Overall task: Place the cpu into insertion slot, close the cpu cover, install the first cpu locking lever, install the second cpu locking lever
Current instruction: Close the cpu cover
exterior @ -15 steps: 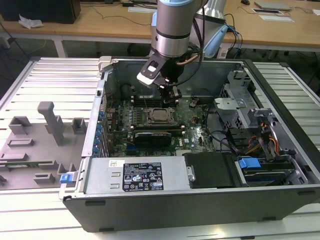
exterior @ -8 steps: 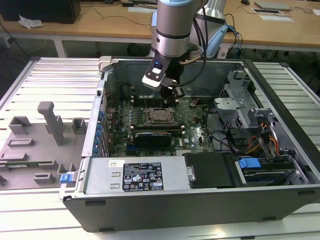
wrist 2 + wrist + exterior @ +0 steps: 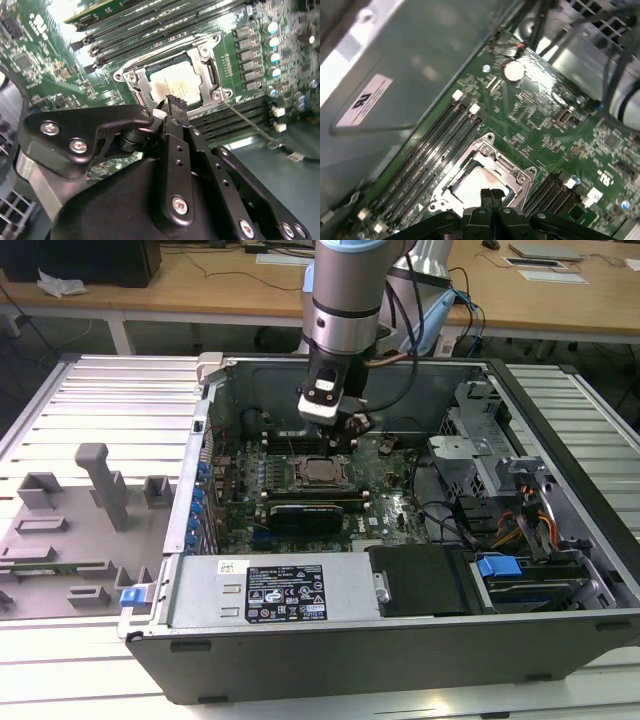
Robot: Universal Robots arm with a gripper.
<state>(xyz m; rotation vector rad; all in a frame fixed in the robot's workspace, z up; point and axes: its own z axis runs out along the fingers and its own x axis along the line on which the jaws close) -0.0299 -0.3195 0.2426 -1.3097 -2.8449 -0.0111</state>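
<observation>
Just beneath gripper point(image 3: 172, 101) | cpu point(image 3: 181, 82) lies under lowered cpu cover point(image 3: 141, 86) | jaws pressed together, gripping nothing

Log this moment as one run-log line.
cpu: seated in insertion slot | cpu cover: down around cpu | gripper: shut, empty, at cpu's far edge, contact unclear

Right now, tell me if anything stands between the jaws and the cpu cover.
Nothing visible does. In both wrist views the gripper, jaws shut, hangs over the cpu cover, which frames the cpu; only air between.
</observation>
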